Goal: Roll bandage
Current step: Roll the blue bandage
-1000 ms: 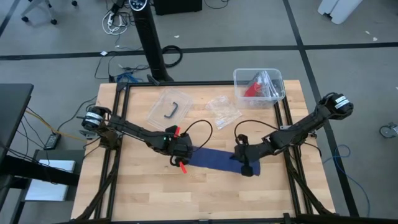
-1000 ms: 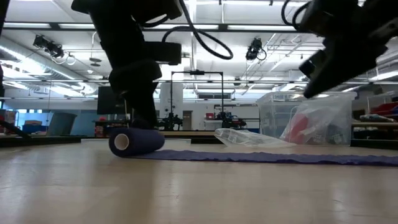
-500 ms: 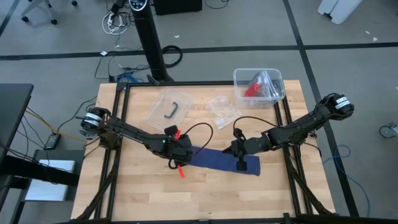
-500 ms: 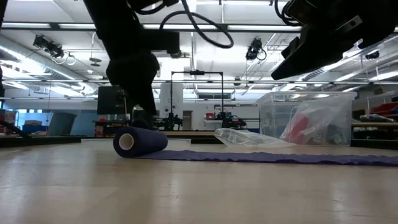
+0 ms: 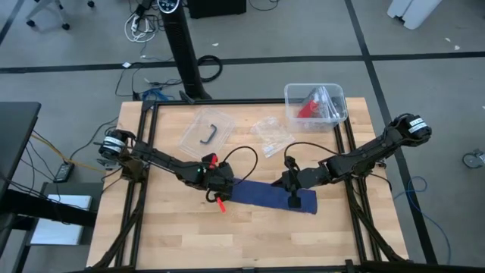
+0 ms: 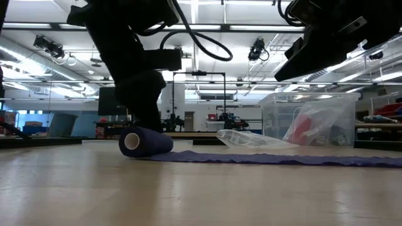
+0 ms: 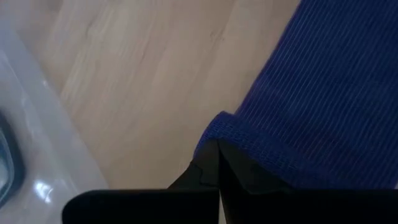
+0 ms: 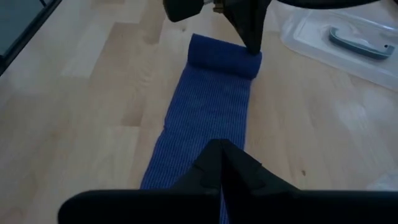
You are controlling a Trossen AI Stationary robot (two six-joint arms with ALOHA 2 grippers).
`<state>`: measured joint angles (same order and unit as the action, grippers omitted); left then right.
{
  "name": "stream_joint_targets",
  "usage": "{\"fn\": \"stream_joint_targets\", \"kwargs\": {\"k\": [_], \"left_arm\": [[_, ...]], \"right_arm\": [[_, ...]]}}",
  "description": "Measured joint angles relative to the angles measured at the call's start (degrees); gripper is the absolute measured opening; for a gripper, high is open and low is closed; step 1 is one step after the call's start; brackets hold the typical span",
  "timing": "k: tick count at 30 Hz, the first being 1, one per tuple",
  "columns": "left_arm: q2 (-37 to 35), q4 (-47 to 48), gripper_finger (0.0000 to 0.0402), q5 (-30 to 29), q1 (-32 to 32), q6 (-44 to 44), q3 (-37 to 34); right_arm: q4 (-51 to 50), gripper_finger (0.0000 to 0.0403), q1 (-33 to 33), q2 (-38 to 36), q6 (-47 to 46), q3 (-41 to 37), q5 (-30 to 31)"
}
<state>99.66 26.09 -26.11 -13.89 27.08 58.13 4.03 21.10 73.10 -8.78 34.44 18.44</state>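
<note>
The dark navy bandage lies near the table's middle. Its flat strip [image 5: 273, 196] runs toward the right, and its left end is wound into a small roll [image 6: 146, 142], also seen in the right wrist view [image 8: 224, 56]. My left gripper [image 5: 225, 184] is shut and comes down onto the roll. My right gripper [image 5: 292, 196] is shut and hovers over the strip's right part [image 8: 205, 112]; the low view shows it lifted clear of the table. My left gripper rests its shut fingertips [image 7: 217, 155] on the roll close to one end [image 7: 214, 124]. It comes at the roll slanting down from the table's left. The roll lies on the table, on the strip's start.
A clear bin [image 5: 316, 102] holding a red item stands at the far right. Clear plastic bags [image 5: 273, 135] and a clear piece with a dark handle [image 5: 206, 130] lie behind the bandage. Bare wood stretches along the near edge.
The roll has rolled a little along the strip toward the table's right, and my left gripper has followed it. My right gripper has moved higher and left from above the strip's right end and tipped toward level, so that end now lies uncovered.
</note>
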Motion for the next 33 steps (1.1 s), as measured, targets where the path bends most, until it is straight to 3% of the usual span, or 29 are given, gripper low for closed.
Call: {"fn": "stream_joint_targets", "kwargs": {"k": [9,16,24,33], "left_arm": [[0.11,-5.51,0.0001,4.46,-0.75,-6.01,0.94],[0.13,-2.15,0.0001,0.26,-1.64,-7.38,3.91],[0.13,10.80,0.0001,-1.39,-3.22,0.13,6.01],[0.13,17.69,0.0001,-4.64,-4.85,7.28,5.40]], "right_arm": [[0.04,0.0001,0.00,0.00,0.00,0.00,0.00],[0.02,0.0001,0.12,0.00,0.00,0.00,0.01],[-5.77,0.0001,0.27,1.25,-7.51,-0.06,-2.07],[-6.54,0.0000,-0.28,11.92,-15.04,-0.98,-4.63]]}}
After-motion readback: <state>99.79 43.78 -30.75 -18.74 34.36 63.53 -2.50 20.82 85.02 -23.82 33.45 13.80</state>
